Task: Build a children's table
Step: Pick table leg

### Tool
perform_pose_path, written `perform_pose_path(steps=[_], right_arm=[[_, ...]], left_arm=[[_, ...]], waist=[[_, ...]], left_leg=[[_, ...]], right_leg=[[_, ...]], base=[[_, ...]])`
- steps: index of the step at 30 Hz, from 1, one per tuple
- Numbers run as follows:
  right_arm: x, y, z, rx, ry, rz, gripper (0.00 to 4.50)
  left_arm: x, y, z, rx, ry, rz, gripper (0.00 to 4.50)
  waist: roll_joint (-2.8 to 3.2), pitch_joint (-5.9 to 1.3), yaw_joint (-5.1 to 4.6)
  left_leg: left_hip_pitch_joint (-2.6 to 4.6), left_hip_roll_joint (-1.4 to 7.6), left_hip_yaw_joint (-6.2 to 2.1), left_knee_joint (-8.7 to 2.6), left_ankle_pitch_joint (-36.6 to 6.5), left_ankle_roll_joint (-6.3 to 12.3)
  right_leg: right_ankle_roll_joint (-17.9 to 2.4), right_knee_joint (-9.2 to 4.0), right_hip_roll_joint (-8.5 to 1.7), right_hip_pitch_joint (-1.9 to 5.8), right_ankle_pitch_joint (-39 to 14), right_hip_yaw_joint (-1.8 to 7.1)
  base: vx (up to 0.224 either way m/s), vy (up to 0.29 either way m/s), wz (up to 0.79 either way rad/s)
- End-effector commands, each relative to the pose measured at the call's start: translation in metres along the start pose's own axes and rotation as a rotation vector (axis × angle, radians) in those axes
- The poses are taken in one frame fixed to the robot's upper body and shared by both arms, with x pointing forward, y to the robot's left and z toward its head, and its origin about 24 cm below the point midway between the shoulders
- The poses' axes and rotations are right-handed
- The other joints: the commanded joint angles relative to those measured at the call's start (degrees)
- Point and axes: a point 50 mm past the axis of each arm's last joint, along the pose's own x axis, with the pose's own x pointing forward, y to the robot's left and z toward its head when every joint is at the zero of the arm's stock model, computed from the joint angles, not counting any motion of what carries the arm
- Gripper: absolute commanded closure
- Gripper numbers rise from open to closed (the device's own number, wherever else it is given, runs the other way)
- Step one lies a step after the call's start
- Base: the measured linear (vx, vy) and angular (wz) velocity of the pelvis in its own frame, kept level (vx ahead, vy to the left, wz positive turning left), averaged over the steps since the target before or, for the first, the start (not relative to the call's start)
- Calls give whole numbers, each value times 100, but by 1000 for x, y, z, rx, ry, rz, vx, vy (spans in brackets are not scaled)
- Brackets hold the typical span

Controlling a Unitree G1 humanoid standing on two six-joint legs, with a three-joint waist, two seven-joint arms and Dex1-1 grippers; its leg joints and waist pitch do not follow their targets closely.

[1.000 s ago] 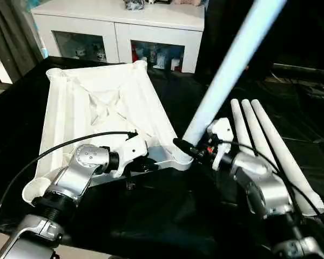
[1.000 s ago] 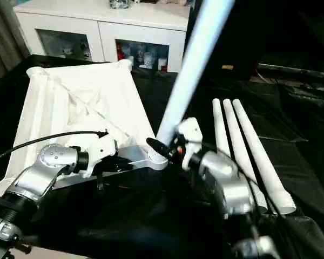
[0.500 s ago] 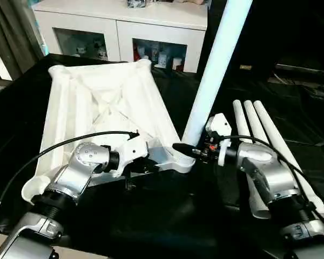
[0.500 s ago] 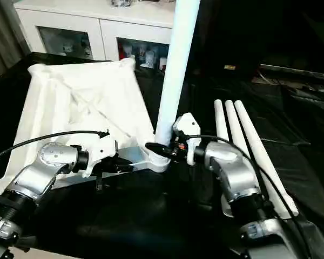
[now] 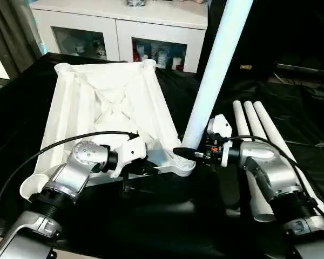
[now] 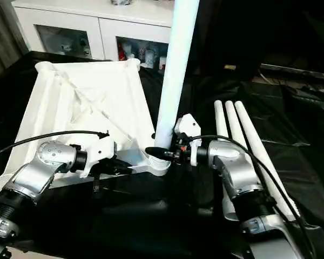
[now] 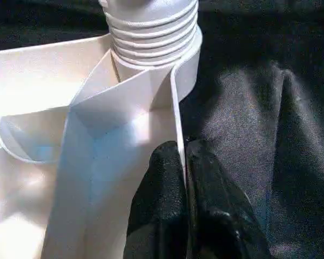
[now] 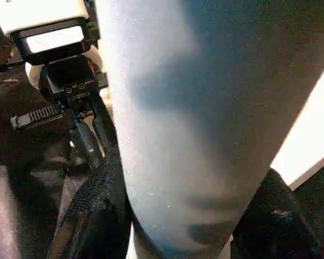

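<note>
Left eye view: upturned white tabletop [image 5: 105, 110] flat on black cloth [image 5: 167, 216], ribbed underside up, white cabinet [image 5: 124, 27] behind. Near corner socket [image 5: 179, 162] already taking the threaded end of one leg [image 5: 216, 70], which stands close to upright and leans slightly away from the tabletop. Three spare legs [image 5: 264, 145] side by side on the cloth just beyond the right arm.

Left gripper [image 7: 184, 162] pinched together on the thin side wall of the tabletop just beside that socket, black fingers [image 7: 156, 205] one on each face of the rim, apparently steadying it. Right gripper [image 8: 173, 216] clamped around the lower shaft of the standing leg, just above the socket, jaws held apart by the tube's width.

Handling, as a guess: moulded plastic throughout, so likely light and stiff but smooth, prone to sliding on the cloth and slipping in the pads under twist. Hollow tube likely to tolerate a firm squeeze, though a long leg gripped low gives the free top plenty of leverage to tip off axis and cross the threads. Best hold low on the shaft, near the ribbed end, square to the socket. Tabletop rim thin and likely a little flexible; better held close to the corner, where ribs and socket stiffen it. Threads still showing above the socket in the left wrist view, so probably not fully seated
</note>
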Motion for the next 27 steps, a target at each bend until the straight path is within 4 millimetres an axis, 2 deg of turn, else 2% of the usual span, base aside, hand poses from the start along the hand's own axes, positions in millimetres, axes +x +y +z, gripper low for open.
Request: perform_pose_path(steps=[1, 2, 3, 4, 5, 6, 8, 10, 11, 12, 13, 14, 15, 16, 18, 19, 20, 21, 24, 27], right_arm=[[-5, 4, -47, 139, 166, -99, 261], [-5, 4, -47, 139, 165, -102, 261], [-3, -4, -48, 144, 155, -226, 261], [-3, -4, -48, 144, 155, -226, 261], [-2, -13, -51, 158, 155, -380, 261], [-2, -15, -52, 164, 153, -416, 261], [1, -18, -53, 184, 148, -499, 262], [1, -20, -54, 192, 147, -530, 262], [11, -23, -57, 221, 164, -670, 262], [11, -23, -57, 221, 164, -670, 262], [21, -24, -59, 243, 184, -781, 262], [24, -24, -59, 252, 191, -814, 262], [33, -21, -60, 283, 196, -832, 262], [40, -19, -60, 308, 201, -845, 262], [43, -18, -60, 320, 203, -851, 262], [51, -14, -61, 339, 215, -865, 262], [54, -14, -60, 326, 223, -883, 262], [55, -14, -59, 325, 222, -888, 262], [60, -15, -54, 341, 199, -909, 262], [62, -16, -53, 327, 202, -918, 262]], left_arm=[[4, 5, 11, 42, -6, -8, 450], [4, 5, 11, 41, -7, -7, 450], [4, 9, 13, 23, -5, 35, 450], [4, 9, 13, 23, -5, 35, 450], [5, 16, 15, -8, 0, 104, 450], [6, 18, 15, -21, -1, 127, 450], [8, 23, 17, -56, -11, 170, 450], [8, 24, 18, -68, -14, 184, 450], [15, 34, 22, -128, 12, 308, 450], [15, 34, 22, -128, 12, 308, 450], [23, 40, 25, -185, 45, 415, 450], [28, 41, 27, -208, 52, 444, 450], [36, 41, 32, -259, 48, 489, 450], [43, 40, 36, -293, 48, 512, 450], [46, 39, 37, -309, 48, 521, 450], [56, 36, 44, -335, 49, 545, 450], [62, 33, 47, -348, 54, 549, 450], [64, 33, 49, -352, 56, 559, 450], [66, 34, 51, -361, 69, 585, 450], [66, 35, 51, -369, 80, 599, 450]], waist=[[38, -186, -40], [44, -168, -45], [50, -133, -57], [30, -119, -67], [27, -95, -103], [39, -86, -114], [18, -76, -178], [44, -80, -231], [85, -87, -254], [86, -83, -275], [82, -84, -283], [96, -80, -292], [74, -70, -304], [70, -67, -325], [51, -73, -330], [36, -73, -360], [26, -76, -340], [24, -80, -333], [13, -96, -321], [2, -103, -317]], left_leg=[[114, 492, -212, -480, -1560, 114], [122, 488, -217, -486, -1666, 85], [160, 487, -236, -495, -1940, 1], [177, 488, -244, -508, -2065, -55], [203, 476, -286, -516, -2336, -192], [205, 461, -303, -520, -2415, -239], [203, 458, -356, -528, -2642, -294], [198, 468, -381, -552, -2771, -306], [154, 486, -387, -586, -2733, -333], [158, 487, -386, -600, -2743, -376], [210, 492, -380, -601, -2865, -459], [227, 478, -379, -595, -2897, -496], [253, 461, -383, -577, -3026, -494], [223, 450, -386, -572, -3031, -440], [225, 441, -380, -571, -3009, -373], [199, 442, -371, -575, -2958, -322], [217, 449, -355, -579, -2896, -292], [230, 435, -345, -562, -2862, -278], [177, 420, -329, -567, -2570, -128], [177, 422, -307, -565, -2450, -96]], right_leg=[[-1016, -552, -725, 130, -1776, 468], [-990, -573, -734, 118, -1965, 469], [-919, -620, -746, 90, -2431, 467], [-866, -646, -751, 80, -2670, 462], [-702, -691, -781, 53, -3291, 453], [-639, -716, -782, 51, -3479, 432], [-429, -785, -796, 69, -3770, 366], [-436, -795, -788, 77, -3611, 345], [-500, -758, -777, 107, -3311, 351], [-552, -740, -763, 81, -3196, 350], [-620, -733, -750, 64, -3056, 336], [-656, -726, -747, 31, -2995, 343], [-659, -756, -764, 32, -3064, 319], [-622, -778, -781, 45, -3088, 319], [-571, -802, -778, 32, -3044, 335], [-612, -788, -782, 32, -2944, 358], [-613, -797, -770, 18, -2870, 373], [-634, -791, -769, -4, -2818, 382], [-640, -772, -768, 29, -2649, 407], [-686, -759, -762, 21, -2498, 417]], base=[[0, 0, 0], [0, 0, 0], [0, 0, 0], [0, 0, 0], [0, 0, 0], [-58, -1, -10], [-68, 13, -13], [-27, 15, -6], [0, 0, 0], [0, 0, 0], [0, 0, 0], [0, 0, 0], [0, 0, 0], [0, 0, 0], [0, 0, 0], [0, 0, 0], [0, 0, 0], [0, 0, 0], [0, 0, 0], [0, 0, 0]])
